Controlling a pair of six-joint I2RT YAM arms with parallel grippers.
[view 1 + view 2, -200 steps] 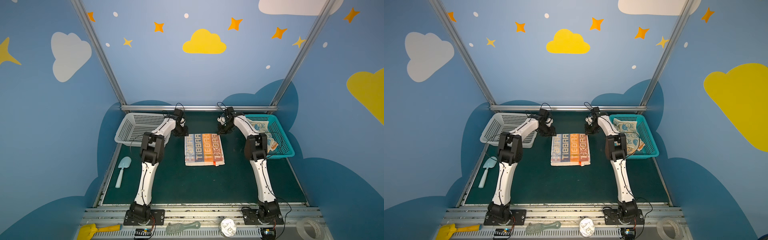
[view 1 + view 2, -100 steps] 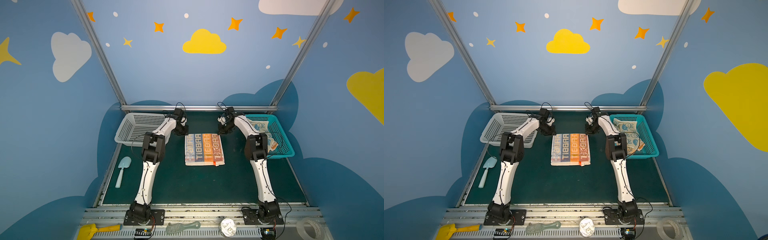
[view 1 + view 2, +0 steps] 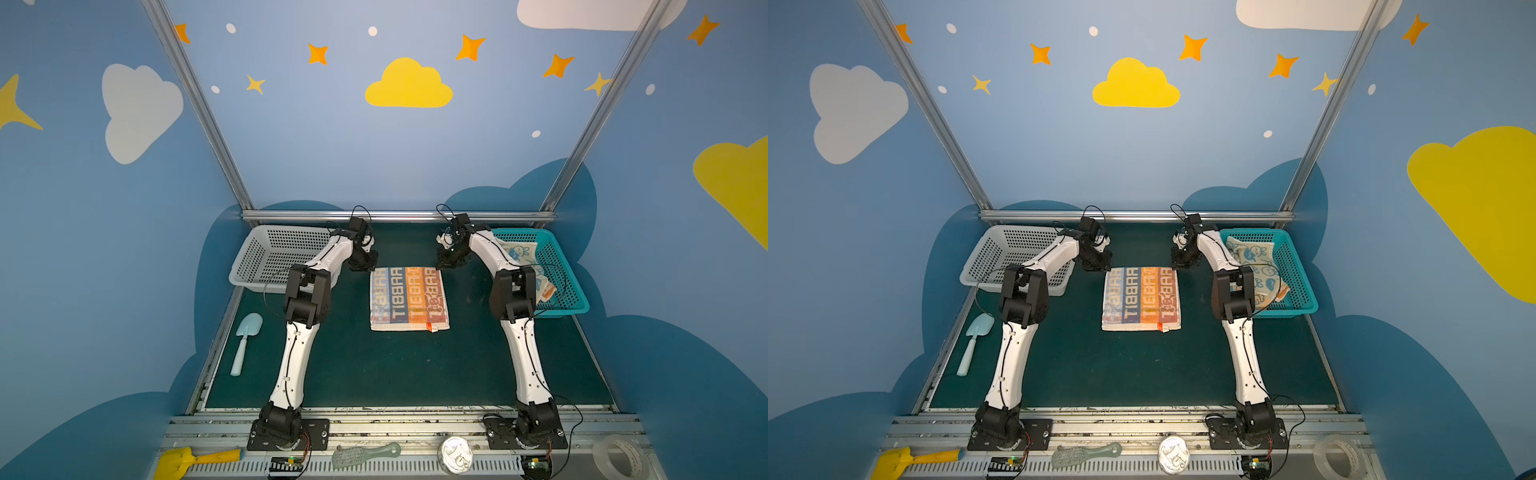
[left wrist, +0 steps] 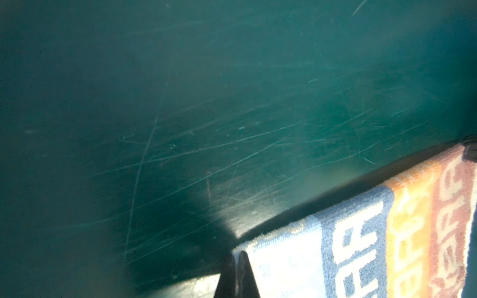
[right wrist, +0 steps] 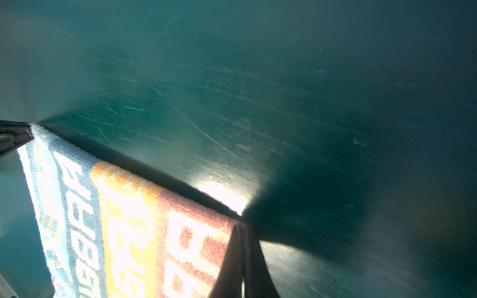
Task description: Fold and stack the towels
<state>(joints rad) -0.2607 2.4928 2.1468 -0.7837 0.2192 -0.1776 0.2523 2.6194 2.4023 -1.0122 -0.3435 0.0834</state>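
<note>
The striped towel (image 3: pixel 409 299) (image 3: pixel 1141 299) with "RABBIT" lettering lies flat in the middle of the green mat, its orange tag at the near edge. My left gripper (image 3: pixel 368 268) (image 4: pixel 236 254) is shut on its far left corner, where cream pile sits between the fingertips. At the far right corner my right gripper (image 3: pixel 441 266) (image 5: pixel 241 225) is shut on the reddish stripe's edge. Both corners stay low at the mat. Two more towels (image 3: pixel 521 255) (image 3: pixel 1254 257), crumpled, lie in the teal basket (image 3: pixel 559 257).
A white basket (image 3: pixel 270 253) stands at the back left, beside my left arm. A light-blue toy shovel (image 3: pixel 245 345) lies along the mat's left edge. On the front rail are a yellow scoop (image 3: pixel 183 461), a brush, a round tin and a tape roll (image 3: pixel 619 455).
My left gripper has shut on the towel's far left corner. The right gripper has stayed shut on its corner, and the towel has not moved.
</note>
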